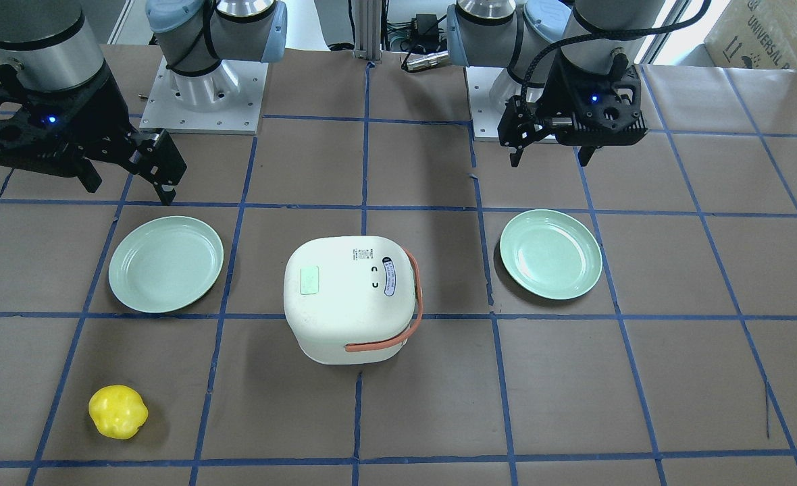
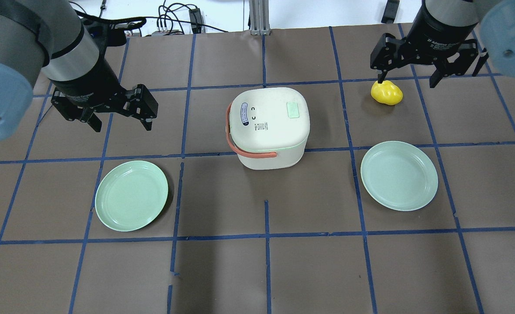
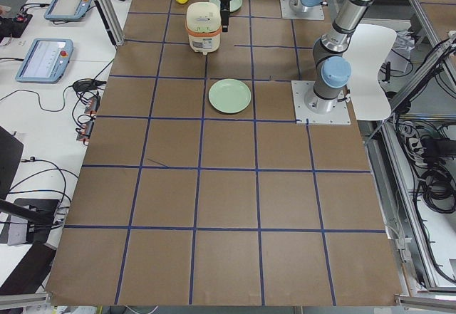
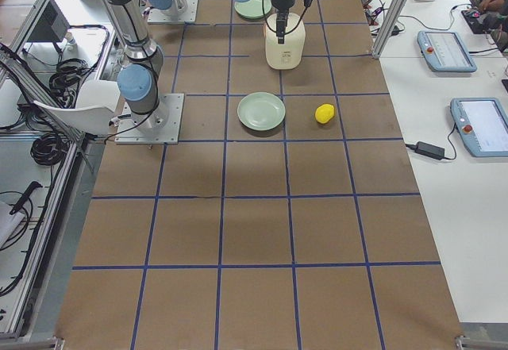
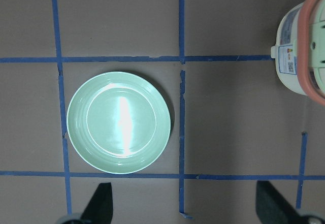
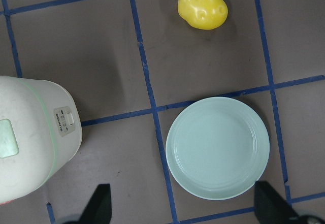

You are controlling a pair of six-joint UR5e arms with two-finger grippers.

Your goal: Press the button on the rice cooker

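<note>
Two plates flank the shut rice cooker in the middle of the table: left plate, right plate. Yellow pepper lies loose beyond the right plate. Left gripper and right gripper hang wide open, holding nothing.

Brown-papered table gridded in blue tape; white benches alongside, holding tablets and cables; bright, even light.

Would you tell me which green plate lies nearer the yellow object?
The plate on the robot's right; the yellow object shares its side of the rice cooker.
</note>
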